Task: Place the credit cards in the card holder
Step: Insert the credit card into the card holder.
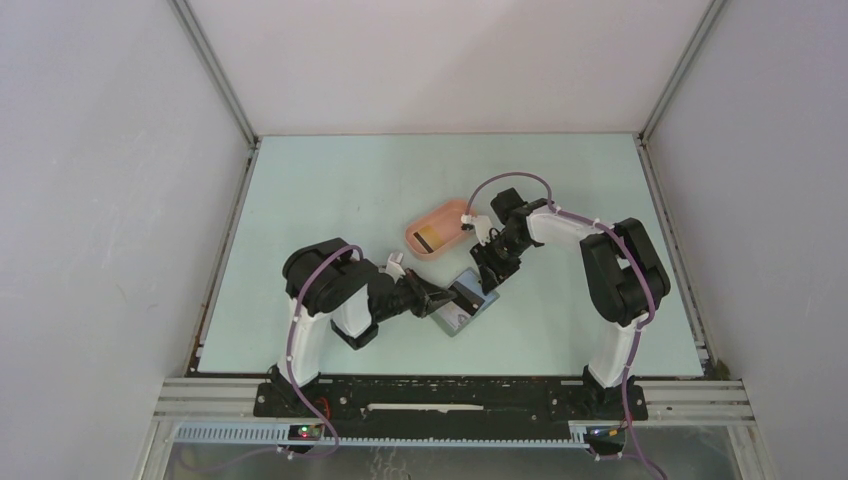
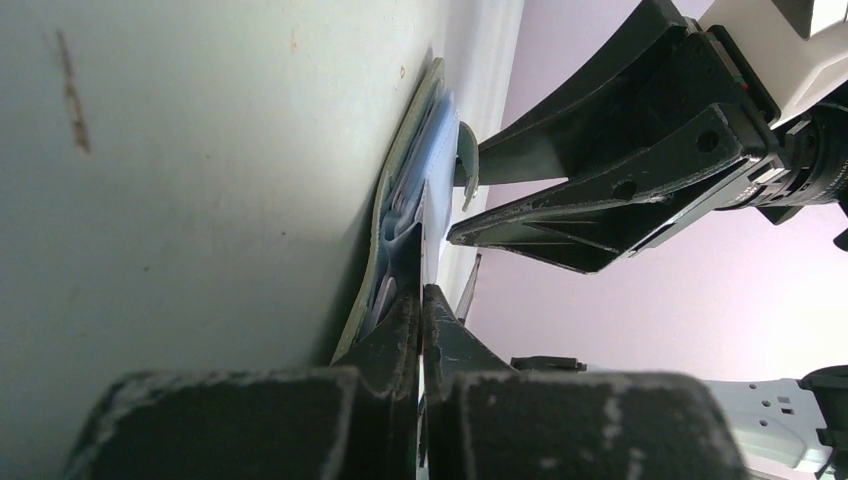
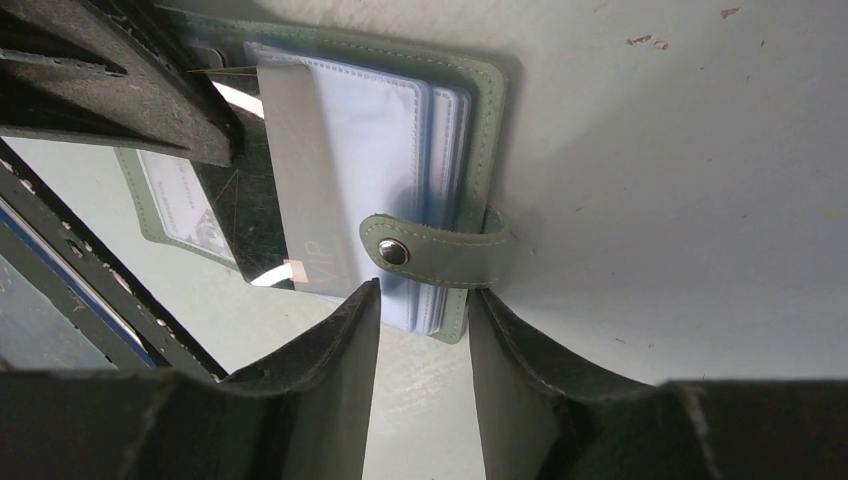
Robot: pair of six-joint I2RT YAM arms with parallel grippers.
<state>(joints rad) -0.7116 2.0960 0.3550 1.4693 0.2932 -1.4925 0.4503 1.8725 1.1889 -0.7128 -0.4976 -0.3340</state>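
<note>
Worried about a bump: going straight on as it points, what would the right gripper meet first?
Probably the card holder, at its snap strap, just ahead of the right gripper; depth is unclear.

Right wrist view: pale letters "VIP" run crosswise near the lower end of a thin grey rectangular card (image 3: pixel 300 150). The card lies on the clear sleeves of an open grey-green stitched folding card holder (image 3: pixel 485 90). White printed insert (image 3: pixel 185 200) in the holder's left window pocket: lines of print, too small to read. Top and left wrist views: nothing legible.
</note>
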